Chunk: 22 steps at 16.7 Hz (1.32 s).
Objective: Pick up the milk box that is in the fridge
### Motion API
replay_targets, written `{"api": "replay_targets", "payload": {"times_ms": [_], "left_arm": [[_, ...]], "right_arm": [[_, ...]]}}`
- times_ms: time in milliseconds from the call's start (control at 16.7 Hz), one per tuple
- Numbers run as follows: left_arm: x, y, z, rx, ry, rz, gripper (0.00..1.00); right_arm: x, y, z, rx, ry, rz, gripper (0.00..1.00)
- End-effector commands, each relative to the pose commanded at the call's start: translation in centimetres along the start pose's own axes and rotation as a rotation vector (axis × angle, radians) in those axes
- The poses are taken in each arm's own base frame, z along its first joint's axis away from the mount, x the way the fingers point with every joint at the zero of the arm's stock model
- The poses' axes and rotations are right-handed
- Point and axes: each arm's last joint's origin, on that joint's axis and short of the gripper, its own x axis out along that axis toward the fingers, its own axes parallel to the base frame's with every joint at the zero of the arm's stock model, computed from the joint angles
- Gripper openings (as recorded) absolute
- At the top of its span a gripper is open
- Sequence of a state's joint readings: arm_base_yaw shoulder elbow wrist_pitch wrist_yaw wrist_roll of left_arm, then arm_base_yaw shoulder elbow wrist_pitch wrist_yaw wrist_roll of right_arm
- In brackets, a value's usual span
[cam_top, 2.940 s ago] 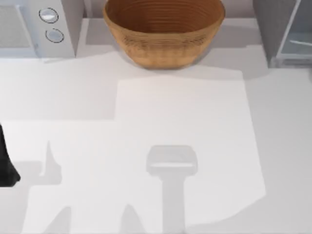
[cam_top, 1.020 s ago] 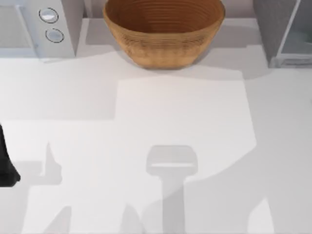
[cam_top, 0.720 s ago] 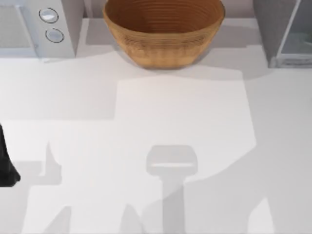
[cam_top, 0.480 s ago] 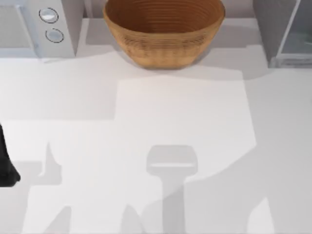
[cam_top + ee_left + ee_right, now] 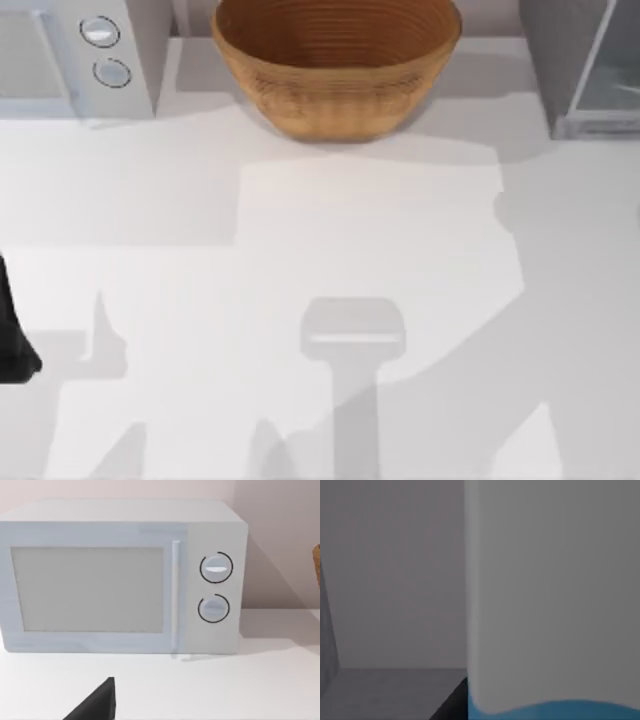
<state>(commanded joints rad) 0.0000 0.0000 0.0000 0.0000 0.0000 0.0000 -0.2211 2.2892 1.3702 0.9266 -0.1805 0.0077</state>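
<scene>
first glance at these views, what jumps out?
The big wicker bowl at the table's far edge, centre, dominates the top view. The white microwave with two round knobs sits in the far left corner, the grey fridge with its glass door in the far right. In the right wrist view the milk box looms very close, white face with a blue edge; the left arm is parked at the left edge.

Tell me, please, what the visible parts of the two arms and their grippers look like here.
Little shows. The left arm is a plain black, matte shape at the table's left edge in the top view. A black wedge-shaped finger of the left gripper shows before the microwave. A black finger tip of the right gripper sits beside the milk box. No cables or markings appear.
</scene>
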Motion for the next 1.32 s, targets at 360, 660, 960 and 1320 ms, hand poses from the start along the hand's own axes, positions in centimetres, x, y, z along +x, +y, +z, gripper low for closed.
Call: {"api": "replay_targets", "payload": {"times_ms": [360, 660, 960, 1320], "left_arm": [[0.0, 0.0, 0.0, 0.000, 0.000, 0.000, 1.00], [0.0, 0.0, 0.0, 0.000, 0.000, 0.000, 1.00], [0.0, 0.0, 0.0, 0.000, 0.000, 0.000, 1.00], [0.0, 0.0, 0.0, 0.000, 0.000, 0.000, 1.00]], "right_arm": [[0.0, 0.0, 2.8, 0.002, 0.004, 0.001, 0.00], [-0.9, -0.1, 3.2, -0.003, -0.009, 0.005, 0.00], [-5.6, 0.2, 2.6, 0.001, 0.019, 0.014, 0.00], [-10.0, 0.0, 2.6, 0.004, 0.009, 0.001, 0.00]]}}
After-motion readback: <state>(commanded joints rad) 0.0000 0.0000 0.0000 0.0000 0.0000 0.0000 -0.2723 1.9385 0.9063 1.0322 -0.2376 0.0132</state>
